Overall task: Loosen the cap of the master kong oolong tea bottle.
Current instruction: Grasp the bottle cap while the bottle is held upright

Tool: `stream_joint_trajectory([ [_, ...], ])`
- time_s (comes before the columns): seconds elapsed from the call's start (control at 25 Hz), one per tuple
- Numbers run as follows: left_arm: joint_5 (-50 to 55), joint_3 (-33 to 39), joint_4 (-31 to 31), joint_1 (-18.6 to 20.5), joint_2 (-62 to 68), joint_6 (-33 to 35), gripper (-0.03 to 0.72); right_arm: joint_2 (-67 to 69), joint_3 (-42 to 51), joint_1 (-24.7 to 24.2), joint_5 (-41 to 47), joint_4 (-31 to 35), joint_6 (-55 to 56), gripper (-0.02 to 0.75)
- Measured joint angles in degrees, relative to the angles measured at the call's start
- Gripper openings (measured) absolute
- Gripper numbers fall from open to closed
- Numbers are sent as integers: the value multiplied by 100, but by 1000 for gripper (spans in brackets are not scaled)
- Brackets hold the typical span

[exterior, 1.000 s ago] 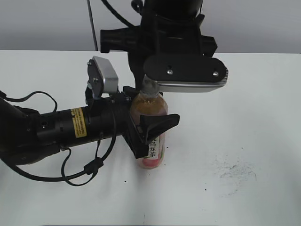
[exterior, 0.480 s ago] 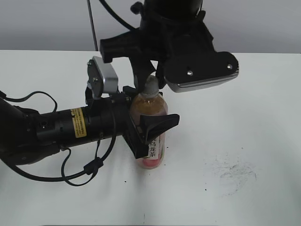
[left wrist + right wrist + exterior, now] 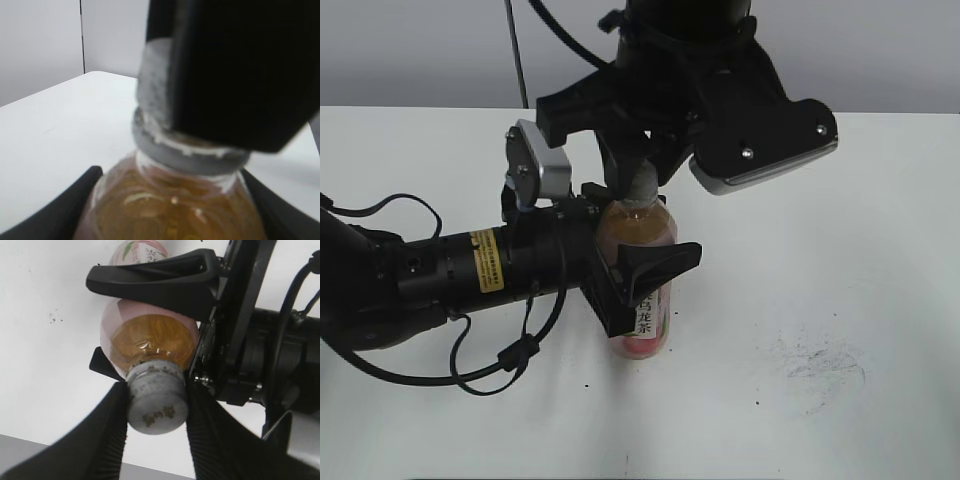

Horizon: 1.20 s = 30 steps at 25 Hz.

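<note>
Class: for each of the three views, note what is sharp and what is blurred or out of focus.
Exterior view: evenly lit, bottle label readable. Left wrist view: close and soft, the cap and the dark finger over it blurred. Right wrist view: cap and the left gripper sharp enough, the right gripper's own fingers blurred.

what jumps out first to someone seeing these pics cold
Mid-table stands the master kong oolong tea bottle, amber tea inside, clamped around its body by the left gripper reaching in from the left. Above it, the right gripper has its black fingers pinching the grey cap.
</note>
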Motion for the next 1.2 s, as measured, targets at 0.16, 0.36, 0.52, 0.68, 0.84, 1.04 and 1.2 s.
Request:
stream_joint_trajectory([
  [0.16,-6,0,19,0,0,0,448,-25,0,6,16,-11,0,273],
  [0.36,-36,0,48,0,0,0,448,-55,0,23,46,1,50,273],
  [0.52,-46,0,62,0,0,0,448,-66,0,30,46,1,212,273],
  [0.68,-46,0,69,0,0,0,448,-66,0,30,46,-44,539,273],
  [0.84,-35,0,69,0,0,0,448,-73,0,36,46,-146,952,273],
  [1.04,-41,0,69,0,0,-4,448,-98,0,36,46,-169,1275,272],
  [1.2,9,-6,45,0,0,-33,448,-215,-5,36,18,-203,1543,272],
])
